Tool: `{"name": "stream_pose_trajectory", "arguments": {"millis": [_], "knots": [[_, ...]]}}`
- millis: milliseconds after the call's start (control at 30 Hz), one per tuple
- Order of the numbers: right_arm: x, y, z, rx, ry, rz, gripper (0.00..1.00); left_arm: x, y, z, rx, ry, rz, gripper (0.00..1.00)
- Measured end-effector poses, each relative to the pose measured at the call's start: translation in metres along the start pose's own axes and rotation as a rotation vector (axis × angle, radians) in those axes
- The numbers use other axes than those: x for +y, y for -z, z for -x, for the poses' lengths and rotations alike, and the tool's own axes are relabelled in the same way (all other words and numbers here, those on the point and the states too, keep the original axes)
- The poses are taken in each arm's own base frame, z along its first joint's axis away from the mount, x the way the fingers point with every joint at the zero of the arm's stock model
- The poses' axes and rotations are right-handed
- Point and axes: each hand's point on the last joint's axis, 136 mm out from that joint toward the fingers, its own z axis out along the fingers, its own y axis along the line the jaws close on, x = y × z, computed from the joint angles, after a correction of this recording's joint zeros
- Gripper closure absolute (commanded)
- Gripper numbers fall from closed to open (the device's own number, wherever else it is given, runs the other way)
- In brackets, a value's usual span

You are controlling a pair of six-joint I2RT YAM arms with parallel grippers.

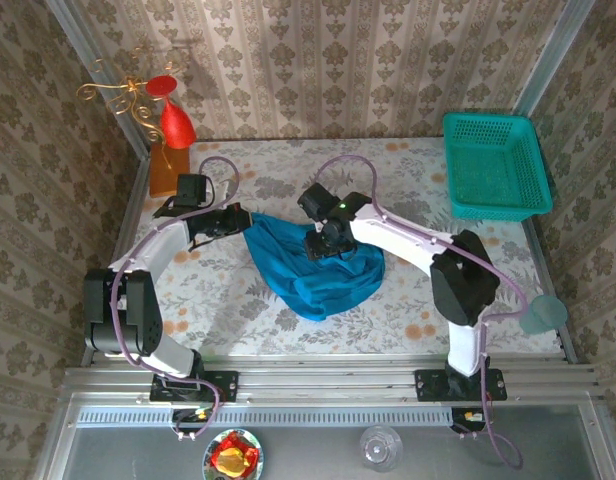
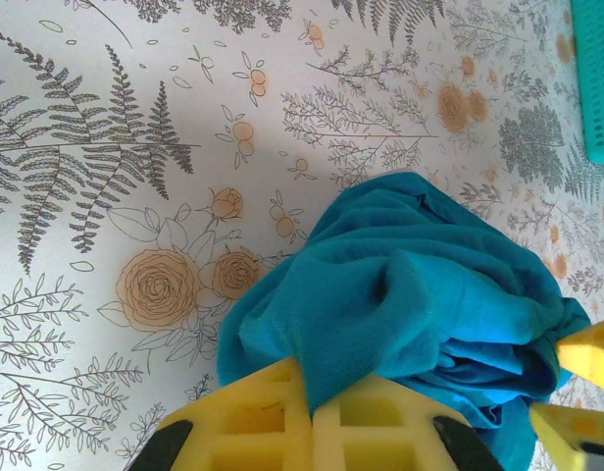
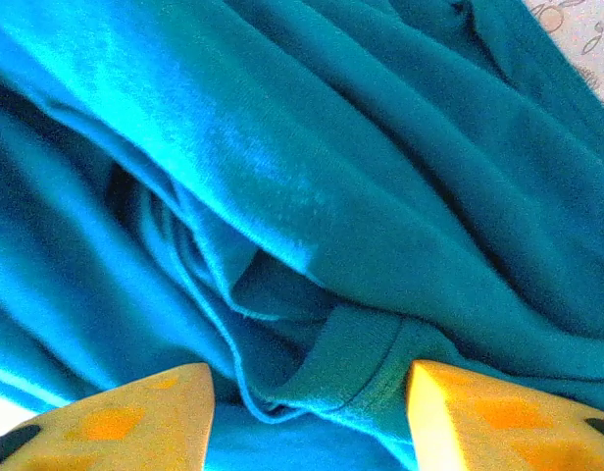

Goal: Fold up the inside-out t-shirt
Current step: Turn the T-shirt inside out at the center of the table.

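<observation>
a: teal t-shirt (image 1: 323, 285) lies bunched in the middle of the table (image 1: 408, 310); why is its left end drawn to a point?
b: the left gripper (image 2: 312, 397) is pinched tight on a fold there, likely to anchor it; the right gripper (image 3: 310, 392) sits low over the cloth, fingers parted, holding nothing.

left gripper (image 2: 311, 397) pinched closed, right gripper (image 3: 310, 383) parted

basket (image 2: 598, 78) cropped at edge, t-shirt (image 1: 318, 280) sleeves indistinct
</observation>
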Motion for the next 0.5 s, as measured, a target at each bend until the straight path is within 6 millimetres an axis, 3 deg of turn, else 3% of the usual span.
{"name": "stream_pose_trajectory", "arguments": {"millis": [167, 200, 367, 500], "knots": [[-0.015, 0.001, 0.002, 0.000, 0.028, -0.107, 0.95, 0.000, 0.000, 0.001, -0.002, -0.001, 0.000, 1.00], [-0.018, 0.002, 0.003, -0.004, 0.027, -0.124, 1.00, 0.000, 0.000, 0.001, -0.002, -0.001, 0.000, 1.00], [-0.033, 0.020, 0.007, -0.037, 0.034, -0.199, 1.00, 0.002, 0.001, 0.002, -0.007, 0.001, 0.008, 1.00], [-0.041, 0.069, 0.016, -0.145, 0.015, -0.201, 1.00, 0.010, 0.005, 0.007, -0.024, 0.016, 0.019, 1.00]]}}
